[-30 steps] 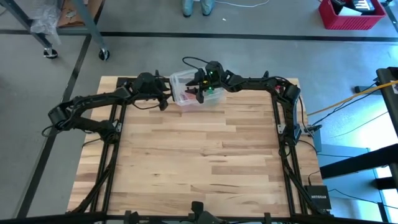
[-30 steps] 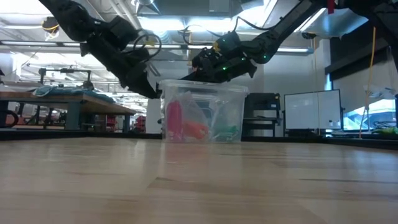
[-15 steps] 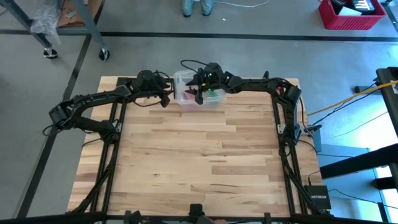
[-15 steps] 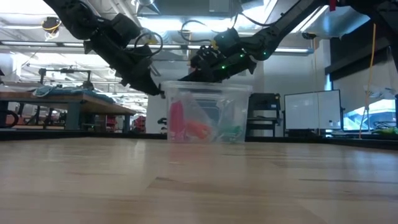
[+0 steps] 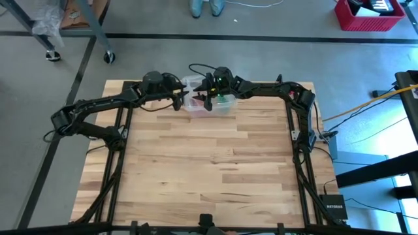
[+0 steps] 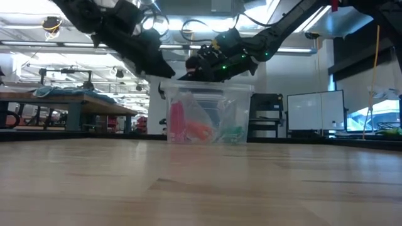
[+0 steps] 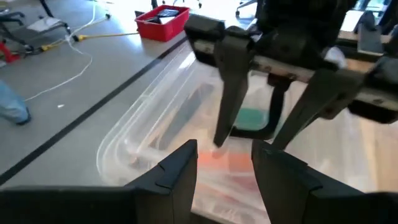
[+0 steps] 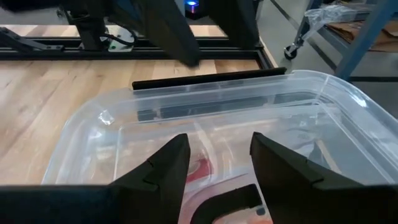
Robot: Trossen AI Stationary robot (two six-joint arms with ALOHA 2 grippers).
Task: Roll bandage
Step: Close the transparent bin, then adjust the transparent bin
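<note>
While both grippers hover over a clear box (image 5: 208, 99), left gripper (image 7: 225, 163) and right gripper (image 8: 219, 160) part-open, empty, green bandage (image 6: 231, 133) inside.

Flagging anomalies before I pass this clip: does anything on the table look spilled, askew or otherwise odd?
Nothing looks spilled or damaged. The clear plastic box stands upright at the table's far edge, with green, pink and orange items inside. The left claw and right claw, both open and empty, hang at its rim. No bandage lies on the tabletop.

Clear box (image 5: 208, 98) sits at 12 o'clock on the surface (image 5: 209, 170); bandage (image 6: 230, 133) inside it, left gripper (image 5: 176, 100) at its 9 o'clock edge, right gripper (image 5: 208, 98) above it.
</note>
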